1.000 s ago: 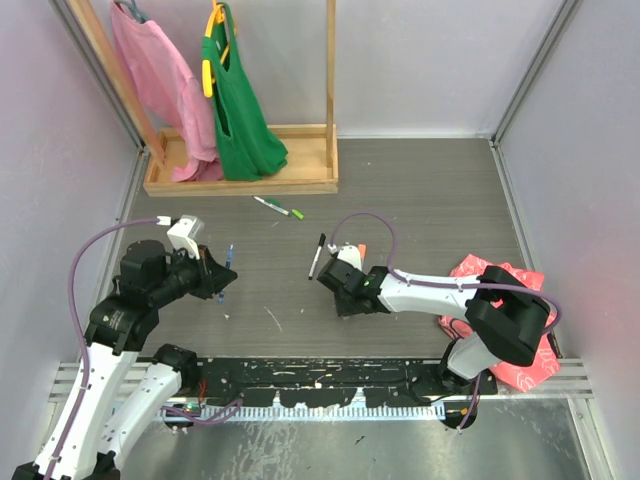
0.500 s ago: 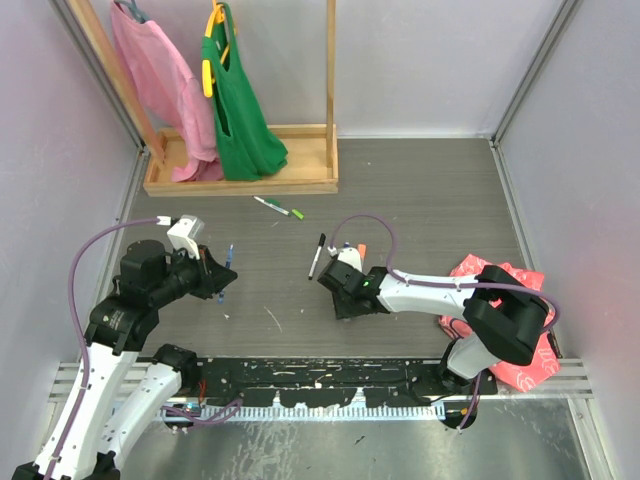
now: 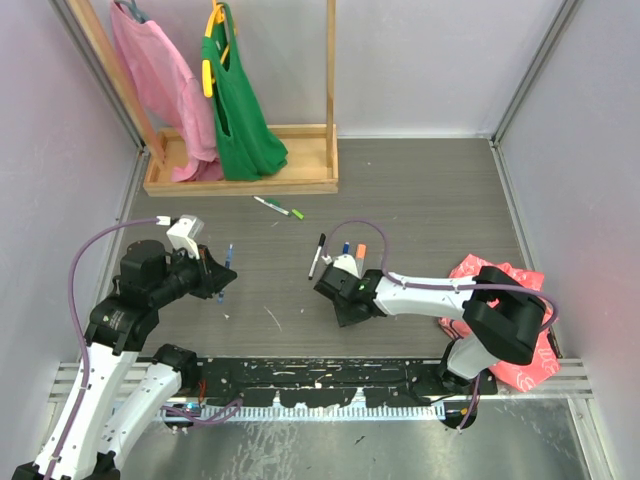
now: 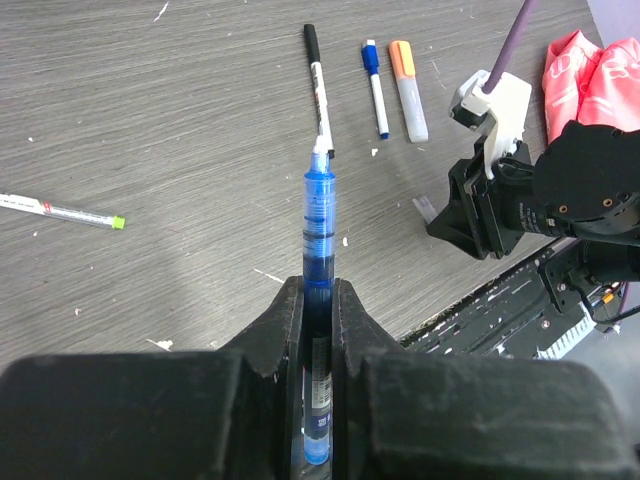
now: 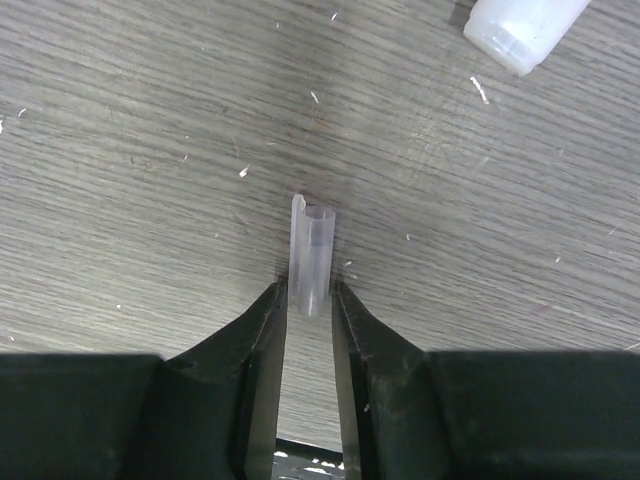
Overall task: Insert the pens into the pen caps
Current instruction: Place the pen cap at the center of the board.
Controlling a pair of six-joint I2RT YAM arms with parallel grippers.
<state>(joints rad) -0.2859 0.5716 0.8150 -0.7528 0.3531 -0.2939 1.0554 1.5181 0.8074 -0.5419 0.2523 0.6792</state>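
L jaws tight on blue pen (image 4: 318, 215), print illegible; R jaws closing on clear cap (image 5: 311, 255).

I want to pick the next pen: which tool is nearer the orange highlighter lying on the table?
Right. The right tool is just near-side of the orange highlighter; the left tool, clamped on a blue pen, is far off to its left.

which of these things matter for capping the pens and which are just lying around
For the job: blue pen, gripped; clear pen cap, not yet gripped; black pen; blue-ended pen; orange marker; green-tipped pen.
Lying about: wooden rack, pink garment, green garment, red cloth.
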